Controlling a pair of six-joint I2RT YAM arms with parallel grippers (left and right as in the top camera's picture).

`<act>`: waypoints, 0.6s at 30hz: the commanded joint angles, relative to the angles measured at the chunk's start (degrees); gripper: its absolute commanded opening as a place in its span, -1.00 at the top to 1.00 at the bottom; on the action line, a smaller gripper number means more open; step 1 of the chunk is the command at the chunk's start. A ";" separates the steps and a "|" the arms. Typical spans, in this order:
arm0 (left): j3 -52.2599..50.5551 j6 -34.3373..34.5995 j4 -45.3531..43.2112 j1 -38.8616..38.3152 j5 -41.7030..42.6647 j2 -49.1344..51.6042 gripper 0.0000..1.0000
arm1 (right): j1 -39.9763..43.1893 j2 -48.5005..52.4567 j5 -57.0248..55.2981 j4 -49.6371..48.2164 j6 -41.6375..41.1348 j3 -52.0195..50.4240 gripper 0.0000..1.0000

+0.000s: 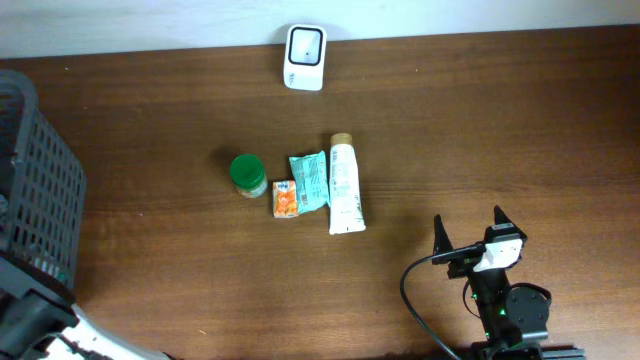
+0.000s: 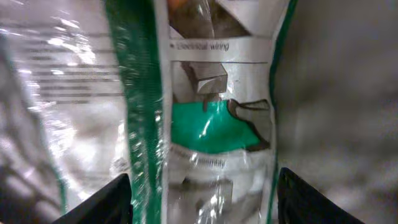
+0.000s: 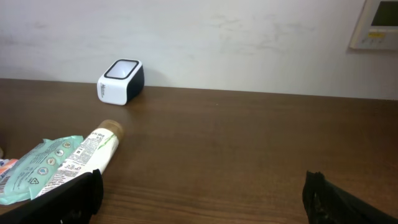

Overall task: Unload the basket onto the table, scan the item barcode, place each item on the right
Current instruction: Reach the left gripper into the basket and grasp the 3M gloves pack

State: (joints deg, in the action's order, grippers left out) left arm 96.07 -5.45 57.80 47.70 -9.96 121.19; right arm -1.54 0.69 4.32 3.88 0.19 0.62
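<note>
A blurred green-striped bag (image 2: 217, 124) filled the view between the fingers of our left hand (image 2: 202, 186); pinched or not, we couldn't tell. Our right hand (image 1: 468, 218) spread wide, apart from the tube (image 1: 346, 184). Inside the basket (image 1: 45, 170): unreadable.

The clear green-edged packet (image 2: 211, 124) reads "Electrical wiring"; other print is too blurred.
</note>
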 commanded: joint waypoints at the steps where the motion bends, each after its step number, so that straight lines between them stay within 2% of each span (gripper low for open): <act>1: -0.48 -0.90 -0.28 0.09 -0.48 3.78 -0.22 | -0.33 -0.33 -0.09 0.24 0.00 -0.31 -0.97; 4: -0.48 -0.87 -0.31 0.11 -2.40 5.53 -0.20 | -0.33 -0.33 -0.09 0.24 0.00 -0.31 -0.97; 5: -0.48 -0.87 -0.31 0.09 -2.54 5.62 -0.14 | -0.33 -0.33 -0.09 0.26 0.00 -0.31 -0.97; 7: -0.48 -0.87 -0.39 0.09 -2.54 5.62 0.38 | -0.33 -0.33 -0.09 0.24 0.00 -0.31 -0.97; 8: -0.48 -0.87 -0.33 0.09 -2.54 5.62 0.80 | -0.33 -0.33 -0.09 0.24 0.00 -0.31 -0.97; 9: -0.48 -0.87 -0.26 0.09 -2.54 5.62 1.00 | -0.33 -0.33 -0.09 0.24 0.00 -0.31 -0.97; 15: 0.98 -0.85 1.29 0.09 -2.54 5.07 1.00 | -0.33 -0.33 -0.09 0.24 0.00 -0.31 -0.97; 18: 3.58 -0.81 2.47 0.09 -2.54 1.31 1.00 | -0.33 -0.33 -0.09 0.24 0.00 -0.31 -0.97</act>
State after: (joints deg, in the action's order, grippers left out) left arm 97.51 -6.24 59.55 47.40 -12.49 124.09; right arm -1.54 0.69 4.32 3.88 0.21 0.62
